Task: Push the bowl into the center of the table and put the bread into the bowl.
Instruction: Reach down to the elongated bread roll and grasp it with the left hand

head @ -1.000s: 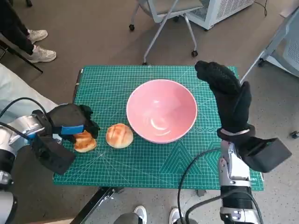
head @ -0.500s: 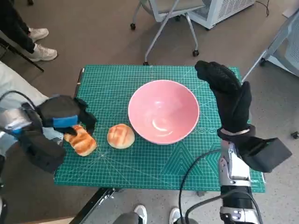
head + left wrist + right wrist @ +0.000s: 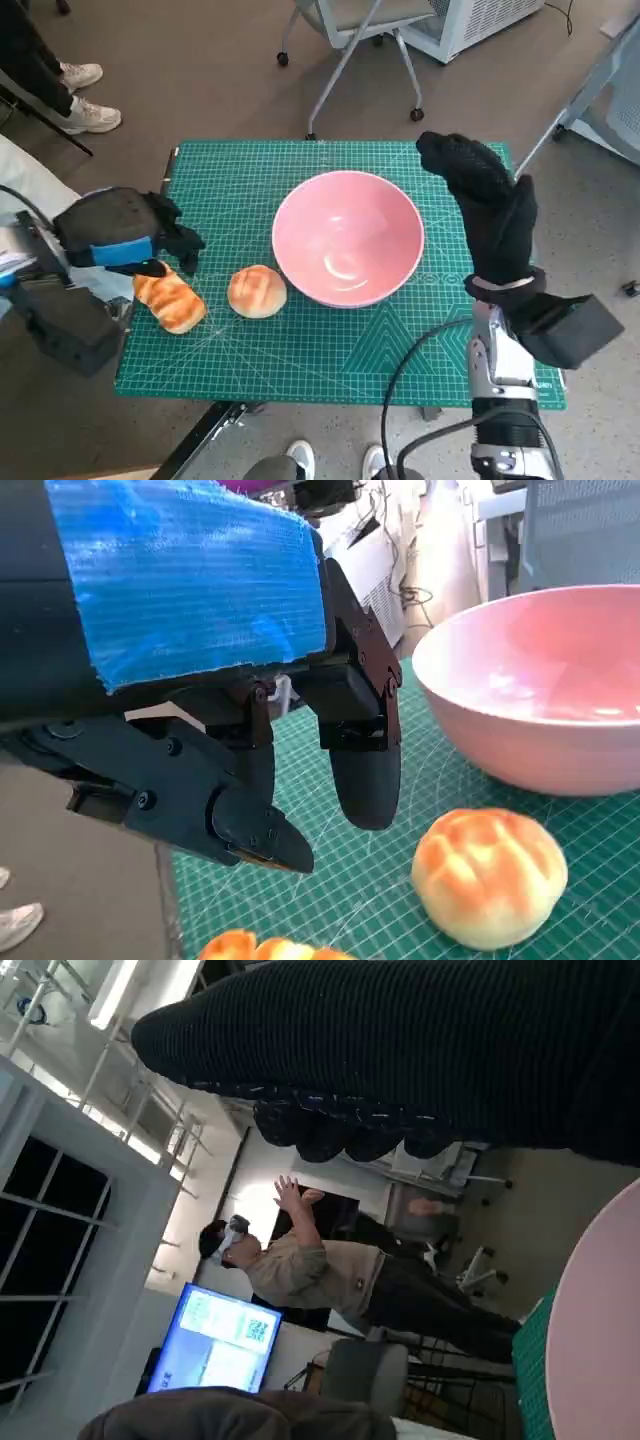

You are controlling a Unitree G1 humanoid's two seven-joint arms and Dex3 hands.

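**A:** Green cutting mat covers the small table, office chair base on the floor behind. Where's the task stuff?

**B:** Pink bowl sits abt mid-mat, maybe a touch toward the robot's right. Looks near enough to center, so I'd judge the push part done or nearly.

**A:** And the bread?

**B:** Two pcs, both on the mat, outside the bowl. Round bun just beside the bowl's rim on the robot's left. Long roll further out, near the mat's left edge.

**A:** Left hand got either?

**B:** No. It hovers over the mat's left edge, right by the long roll's end. Wrist view shows black fingers hanging down, apart, nothing between them – holding nothing. Prob. placed there b/c it's the arm nearest the bread.

**A:** Right hand?

**B:** Gloved, raised well above the table to the right of the bowl, tilted upward, fingers pointing away from the robot. Nothing in it. Reads like a paddle pose for shoving or steadying the bowl; but it's well above the rim, not touching it.

**A:** Anyone around?

**B:** Shoes at the far left on the floor; right wrist view shows a person w/ an arm raised in the background.
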